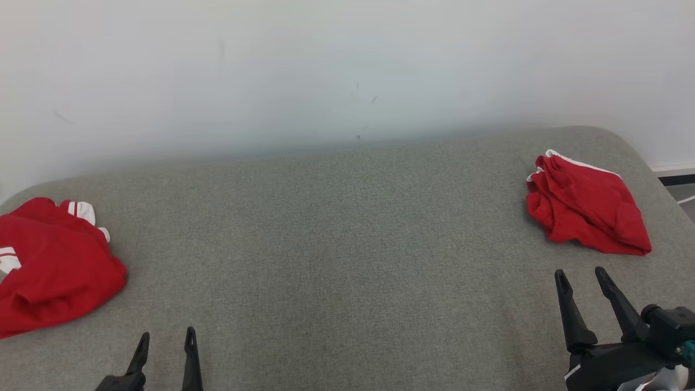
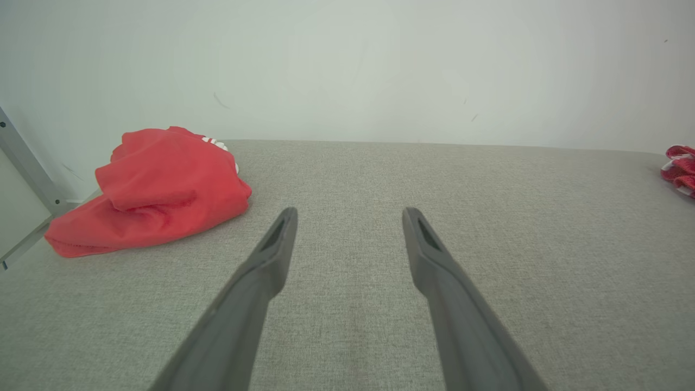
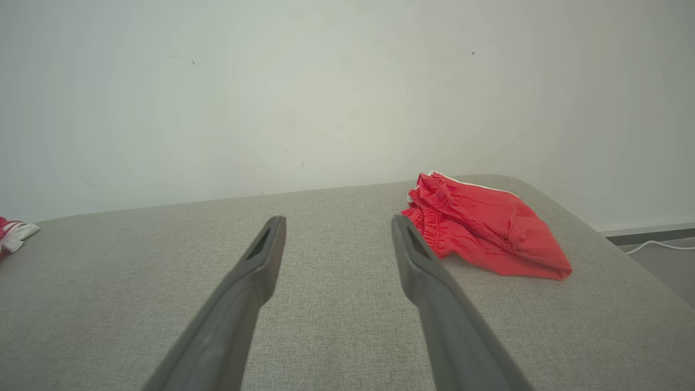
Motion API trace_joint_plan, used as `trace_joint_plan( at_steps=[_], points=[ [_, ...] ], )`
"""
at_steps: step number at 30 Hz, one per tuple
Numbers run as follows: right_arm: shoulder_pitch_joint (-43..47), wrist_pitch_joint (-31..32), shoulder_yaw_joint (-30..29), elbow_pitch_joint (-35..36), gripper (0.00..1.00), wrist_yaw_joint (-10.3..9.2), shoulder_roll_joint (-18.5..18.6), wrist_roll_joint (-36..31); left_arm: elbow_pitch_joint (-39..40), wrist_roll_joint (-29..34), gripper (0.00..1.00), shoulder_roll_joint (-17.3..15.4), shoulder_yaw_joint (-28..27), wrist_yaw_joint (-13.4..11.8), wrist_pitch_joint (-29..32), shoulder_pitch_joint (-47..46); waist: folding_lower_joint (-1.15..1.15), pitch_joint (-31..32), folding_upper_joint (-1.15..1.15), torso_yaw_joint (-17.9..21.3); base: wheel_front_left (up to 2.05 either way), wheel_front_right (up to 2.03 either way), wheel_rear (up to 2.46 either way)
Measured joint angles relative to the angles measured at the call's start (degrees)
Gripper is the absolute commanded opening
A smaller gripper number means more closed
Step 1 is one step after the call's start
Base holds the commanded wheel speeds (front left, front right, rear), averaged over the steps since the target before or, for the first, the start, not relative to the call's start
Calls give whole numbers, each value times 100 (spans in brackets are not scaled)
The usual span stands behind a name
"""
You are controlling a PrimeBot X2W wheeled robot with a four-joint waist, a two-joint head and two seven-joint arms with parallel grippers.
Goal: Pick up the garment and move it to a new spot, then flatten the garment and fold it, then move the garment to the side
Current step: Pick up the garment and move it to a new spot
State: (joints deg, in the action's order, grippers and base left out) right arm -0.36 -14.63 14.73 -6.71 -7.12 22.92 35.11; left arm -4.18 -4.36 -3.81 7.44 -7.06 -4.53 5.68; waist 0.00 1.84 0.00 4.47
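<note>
Crumpled red fabric shorts with white trim (image 1: 589, 209) lie at the right end of the grey cloth counter (image 1: 347, 244), just beyond our open, empty right claw (image 1: 580, 273); our left claw (image 1: 167, 334) is open too. Soft, light, floppy, we judge: pinch the waistband edge.

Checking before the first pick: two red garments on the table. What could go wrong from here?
The left garment and the right garment look alike, so the wrong one may get picked.
The right garment lies near the rounded corner of the table; a drag could pull it off.
Both are bunched; a pinch may catch one layer.
</note>
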Motion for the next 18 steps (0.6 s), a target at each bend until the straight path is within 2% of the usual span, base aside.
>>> trace_joint_plan(
  at_steps=[18],
  points=[
    [1,0,-41,-8,100,0,-64,-93,129,40,100,19,-56,0,105,12,0,-12,0,-29,0,0,0]
  ],
)
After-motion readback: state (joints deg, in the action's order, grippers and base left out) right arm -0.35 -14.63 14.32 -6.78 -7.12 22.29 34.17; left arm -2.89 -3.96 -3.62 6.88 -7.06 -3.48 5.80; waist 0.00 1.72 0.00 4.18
